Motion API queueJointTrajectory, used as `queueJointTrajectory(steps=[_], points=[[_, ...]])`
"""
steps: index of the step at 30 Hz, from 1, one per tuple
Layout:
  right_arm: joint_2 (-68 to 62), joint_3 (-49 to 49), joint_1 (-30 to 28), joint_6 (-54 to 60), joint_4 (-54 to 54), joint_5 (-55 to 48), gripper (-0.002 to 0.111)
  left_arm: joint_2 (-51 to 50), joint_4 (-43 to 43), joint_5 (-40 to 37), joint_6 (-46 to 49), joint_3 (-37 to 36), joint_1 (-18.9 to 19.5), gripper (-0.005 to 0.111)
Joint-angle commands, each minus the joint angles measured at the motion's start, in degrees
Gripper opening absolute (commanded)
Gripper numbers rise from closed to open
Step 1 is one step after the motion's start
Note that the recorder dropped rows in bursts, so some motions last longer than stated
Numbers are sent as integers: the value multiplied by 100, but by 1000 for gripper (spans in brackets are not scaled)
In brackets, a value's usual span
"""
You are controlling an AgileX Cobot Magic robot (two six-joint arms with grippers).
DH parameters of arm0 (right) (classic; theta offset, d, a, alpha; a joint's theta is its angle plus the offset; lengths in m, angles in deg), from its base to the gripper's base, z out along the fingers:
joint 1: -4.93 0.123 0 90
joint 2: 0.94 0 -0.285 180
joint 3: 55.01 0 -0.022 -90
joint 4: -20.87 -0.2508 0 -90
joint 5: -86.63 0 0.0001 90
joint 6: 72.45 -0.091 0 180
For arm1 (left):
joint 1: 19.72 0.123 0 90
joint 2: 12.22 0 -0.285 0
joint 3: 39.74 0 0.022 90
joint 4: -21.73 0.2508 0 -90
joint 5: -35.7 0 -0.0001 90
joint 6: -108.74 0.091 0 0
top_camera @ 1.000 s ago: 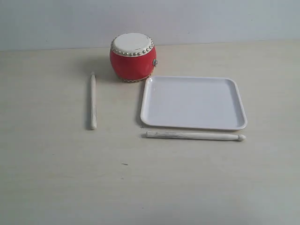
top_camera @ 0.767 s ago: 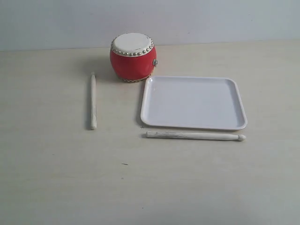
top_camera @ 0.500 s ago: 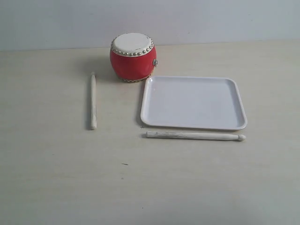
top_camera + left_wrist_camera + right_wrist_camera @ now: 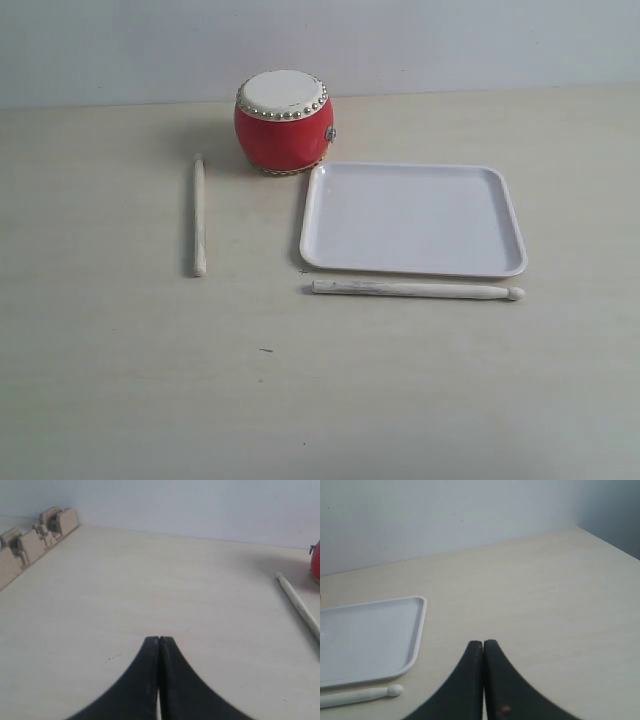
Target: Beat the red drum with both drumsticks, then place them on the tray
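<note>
Drumsticks [image 4: 199, 215] unmoved on pale beige tabletop [image 4: 120, 400], plain whitish wall [image 4: 450, 40] behind

A glossy red barrel-shaped drum [image 4: 284, 125] has a matt off-white skin ringed with shiny silver metal studs. The smooth white plastic rectangular tray [image 4: 412, 218] is glossy. Two slim cream wooden drumsticks [image 4: 199, 215] [image 4: 415, 290] look scuffed grey. The pale desk [image 4: 120, 380] is matt, faintly grained.

This looks like a robot test bench in a lab rather than a home: a bare, pale wood-grain table [image 4: 110, 400] runs back to a plain blue-grey wall [image 4: 450, 40]. At the table's left side sit beige moulded blocks [image 4: 30, 540], perhaps equipment mounts, though they show blurred.
</note>
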Motion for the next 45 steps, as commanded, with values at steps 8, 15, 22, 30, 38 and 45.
queueJointTrajectory(steps=[8, 15, 22, 30, 38, 45], points=[[29, 26, -43, 1, 3, 19, 0, 19, -42, 20, 13, -2, 4, 0], [29, 26, -43, 1, 3, 19, 0, 19, -42, 20, 13, -2, 4, 0], [29, 26, -43, 1, 3, 19, 0, 19, -3, 20, 12, -2, 4, 0], [29, 26, -43, 1, 3, 19, 0, 19, -4, 650, 12, -2, 4, 0], [29, 26, -43, 1, 3, 19, 0, 19, -98, 2116, -449, -2, 4, 0], [29, 26, -43, 1, 3, 19, 0, -114, -99, 6196, -1210, 105, 4, 0]])
